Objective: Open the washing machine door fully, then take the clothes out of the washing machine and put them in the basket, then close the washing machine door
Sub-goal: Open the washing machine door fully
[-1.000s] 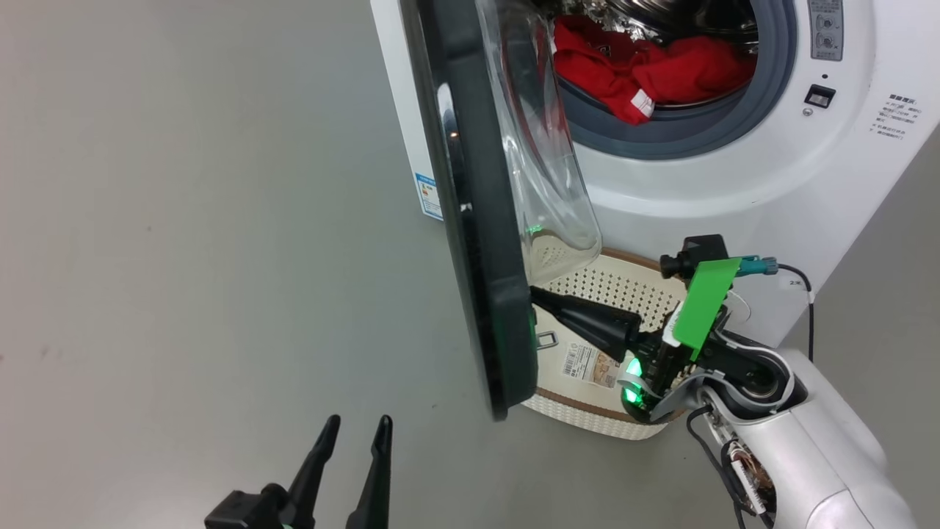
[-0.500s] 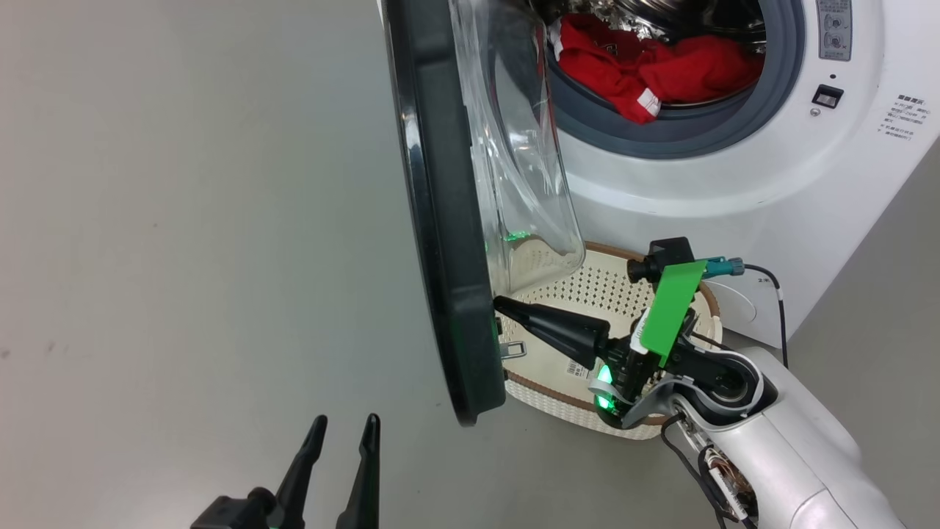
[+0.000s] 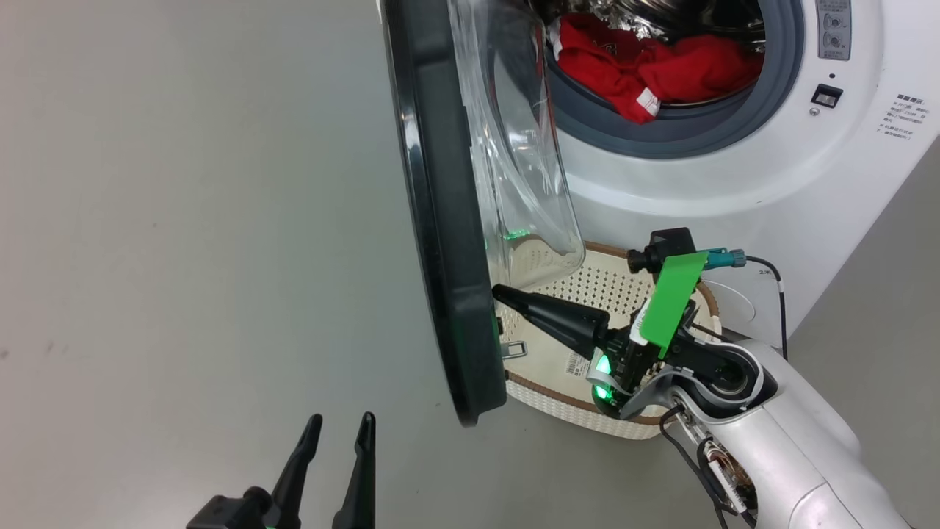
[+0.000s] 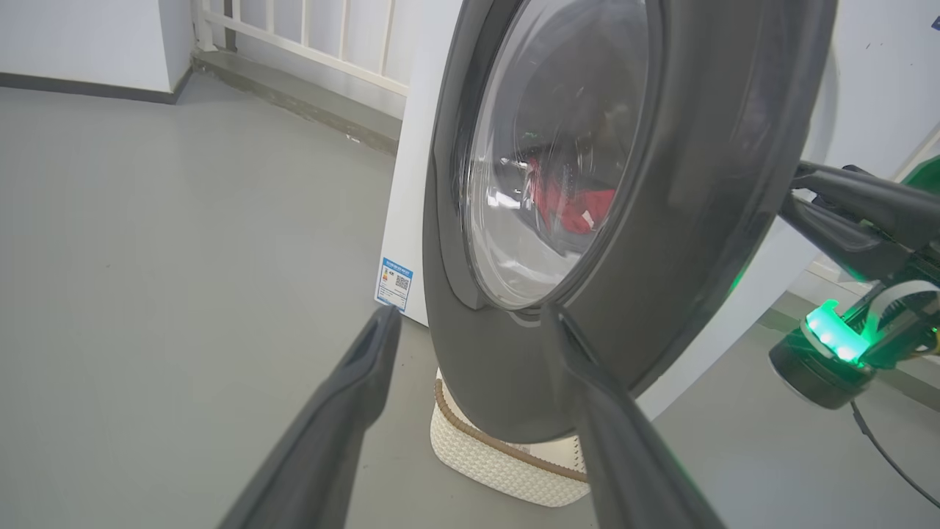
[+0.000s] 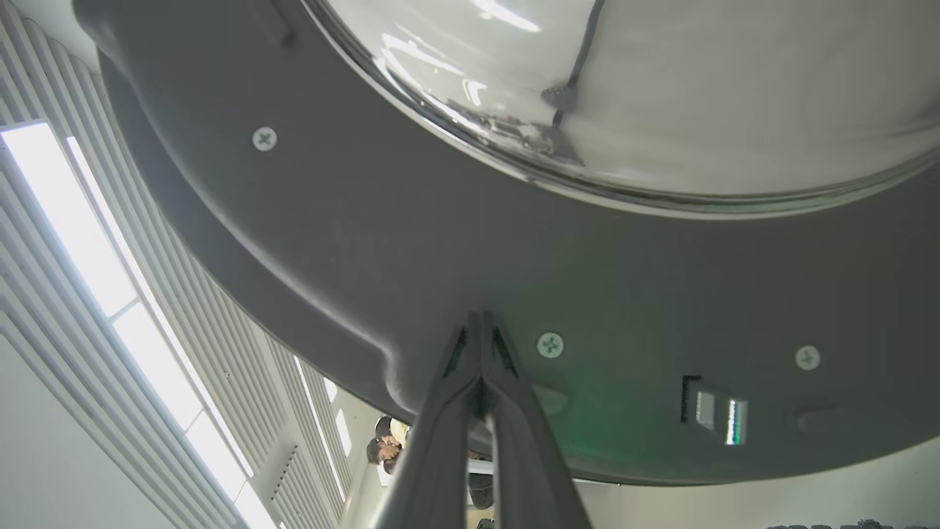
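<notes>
Room: plain grey floor (image 3: pixel 183 220).
Left tool (image 3: pixel 340 420): spread wide, empty, low, well apart from the door (image 3: pixel 440 220).
Door: stiff, hinged, glossy rim looks slippery. I'd push it, not pinch it.
Right tool (image 3: pixel 503 294): pinched shut, empty, tip on the door's inner rim, above the basket (image 3: pixel 569 411).
Clothes (image 3: pixel 653 73): in the washing machine (image 3: pixel 734 191), probably soft and light. Grab a front fold.
Change: door is slightly wider than a second ago, and the right tool followed it.

smooth grey floor (image 3: pixel 183 220). the white washer (image 3: pixel 734 184) stands on it at the upper right of the head view, and the cream basket (image 3: pixel 552 404) sits on it just before the washer.
</notes>
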Tool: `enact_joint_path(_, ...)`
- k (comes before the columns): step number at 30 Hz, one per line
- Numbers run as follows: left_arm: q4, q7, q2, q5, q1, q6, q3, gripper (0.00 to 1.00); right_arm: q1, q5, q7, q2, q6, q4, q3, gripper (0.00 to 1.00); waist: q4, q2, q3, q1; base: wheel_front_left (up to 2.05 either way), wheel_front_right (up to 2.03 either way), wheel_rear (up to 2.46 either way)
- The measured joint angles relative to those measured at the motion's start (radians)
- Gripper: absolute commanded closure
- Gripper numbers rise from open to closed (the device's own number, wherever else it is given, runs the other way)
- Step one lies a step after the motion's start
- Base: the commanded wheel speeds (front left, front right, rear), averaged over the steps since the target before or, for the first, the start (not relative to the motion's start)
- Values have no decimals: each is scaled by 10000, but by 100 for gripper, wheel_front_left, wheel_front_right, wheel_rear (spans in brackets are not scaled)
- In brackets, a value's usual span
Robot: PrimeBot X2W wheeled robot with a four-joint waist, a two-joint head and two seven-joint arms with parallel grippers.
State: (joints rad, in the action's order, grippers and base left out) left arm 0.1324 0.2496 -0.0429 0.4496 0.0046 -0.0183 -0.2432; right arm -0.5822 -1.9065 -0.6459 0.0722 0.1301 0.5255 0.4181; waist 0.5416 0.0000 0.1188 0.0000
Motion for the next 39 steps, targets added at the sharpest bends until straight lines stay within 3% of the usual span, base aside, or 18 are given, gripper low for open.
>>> enact_joint_path(3, 40, 0, 0, -2, 0, 12, 0, 0, 11, 119, 104, -44, 0, -4, -192, 64, -19, 0, -37, 0, 0, 0, 0)
enact_joint_path(6, 86, 0, 0, -13, 0, 27, 0, 0, 91, 288, 128, -54, 2, -2, -326, 49, -41, 0, -78, 0, 0, 0, 0)
enact_joint_path(7, 86, 0, 0, -13, 0, 27, 0, 0, 91, 288, 128, -54, 2, -2, -326, 31, -41, 0, -78, 0, 0, 0, 0)
enact_joint_path(8, 113, 0, 0, -13, -1, 29, 0, 0, 136, 330, 148, -61, 2, -2, -422, 21, -49, 0, -93, 0, 0, 0, 0)
enact_joint_path(9, 136, 0, 0, -15, -1, 59, 0, 0, 201, 360, 198, -63, 2, -4, -514, 15, -58, 0, -110, 0, 0, 0, 0)
enact_joint_path(10, 163, 0, 0, -15, -1, 100, -2, 0, 284, 435, 215, -59, 2, 0, -583, 15, -67, 0, -129, 0, 0, 0, 0)
enact_joint_path(12, 232, 0, 0, -33, -1, 115, -4, 0, 503, 614, 221, -75, 2, 4, -765, 0, -86, 0, -172, 0, 0, 0, 0)
enact_joint_path(39, 1110, 0, -6, -468, -13, 642, 232, 0, 3764, 2416, 849, -134, 0, -42, -2980, 0, -459, 0, -869, 0, 0, 0, 0)
